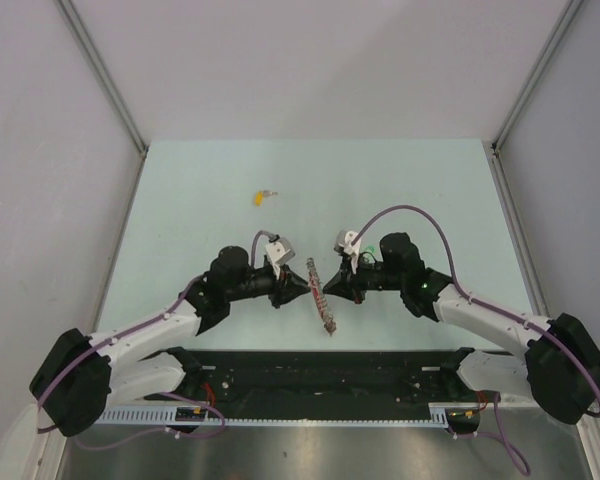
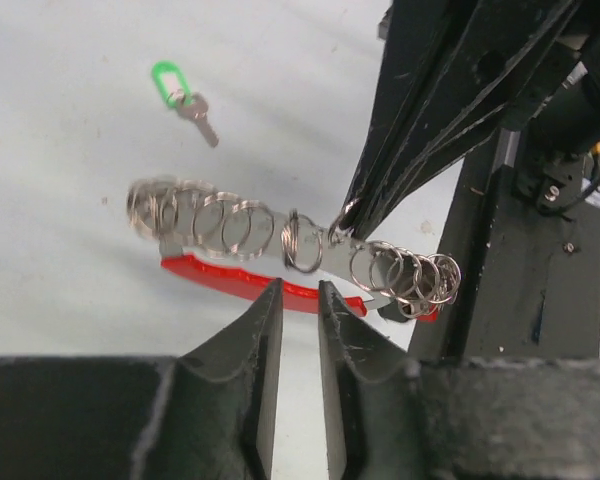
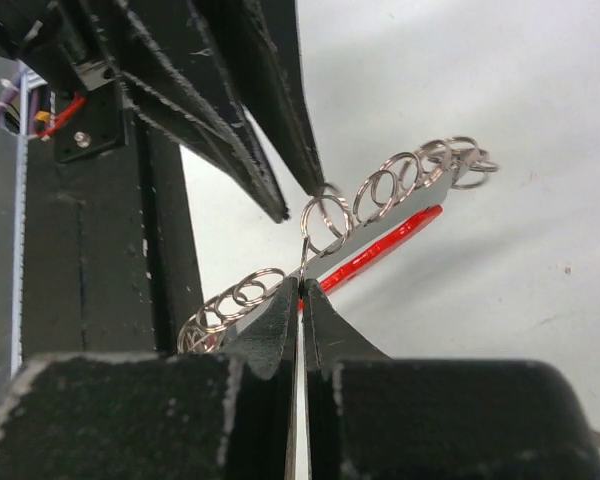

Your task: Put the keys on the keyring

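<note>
The keyring (image 1: 321, 296) is a red band with a grey metal strip and several silver rings, held edge-up between my two grippers. My right gripper (image 3: 301, 285) is shut on one thin ring of it (image 3: 325, 222). My left gripper (image 2: 298, 290) has its jaws a little apart, with the tips right at the red band (image 2: 230, 277) and nothing visibly between them. The green key (image 2: 185, 98) lies on the table beyond the keyring. The yellow key (image 1: 261, 197) lies alone at the far left of centre.
The black base rail (image 1: 320, 372) runs along the near edge behind both arms. Grey walls (image 1: 60, 150) close the table's left, right and back sides. Purple cables (image 1: 420, 212) loop over the arms.
</note>
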Robot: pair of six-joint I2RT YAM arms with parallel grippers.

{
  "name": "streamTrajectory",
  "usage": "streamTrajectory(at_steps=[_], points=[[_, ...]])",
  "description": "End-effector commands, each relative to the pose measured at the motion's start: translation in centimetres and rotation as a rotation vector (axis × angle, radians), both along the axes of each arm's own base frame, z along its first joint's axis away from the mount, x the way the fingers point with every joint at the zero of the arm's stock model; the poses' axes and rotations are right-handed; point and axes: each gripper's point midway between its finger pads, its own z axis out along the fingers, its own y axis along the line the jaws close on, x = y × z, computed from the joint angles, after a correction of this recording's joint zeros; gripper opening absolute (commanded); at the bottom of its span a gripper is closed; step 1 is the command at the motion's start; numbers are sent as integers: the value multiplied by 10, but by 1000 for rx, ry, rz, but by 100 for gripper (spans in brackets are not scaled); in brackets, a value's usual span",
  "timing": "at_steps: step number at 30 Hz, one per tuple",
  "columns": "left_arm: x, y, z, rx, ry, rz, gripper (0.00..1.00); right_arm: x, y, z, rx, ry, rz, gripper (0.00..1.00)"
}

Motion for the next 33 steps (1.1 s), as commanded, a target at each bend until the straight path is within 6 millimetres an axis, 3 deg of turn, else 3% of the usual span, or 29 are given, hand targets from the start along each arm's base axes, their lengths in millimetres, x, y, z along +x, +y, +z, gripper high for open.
streamTrajectory(at_steps=[1,6,9,18,25,33], points=[[14,6,12,-113,-63,123,30,16,6,8,-34,-52,-19,0],[10,13,21,-204,-166,136,48,19,10,-7,-134,-32,-52,0],[9,17,19,-198,-213,136,52,17,13,-11,-178,-29,-57,0],[-6,9,20,-235,-315,16,50,4,18,-20,-248,60,3,0],[-20,-1,15,-231,-273,-95,50,4,18,-12,-246,63,-17,0],[-10,-7,-4,-93,-230,15,54,7,24,4,-180,110,-71,0]])
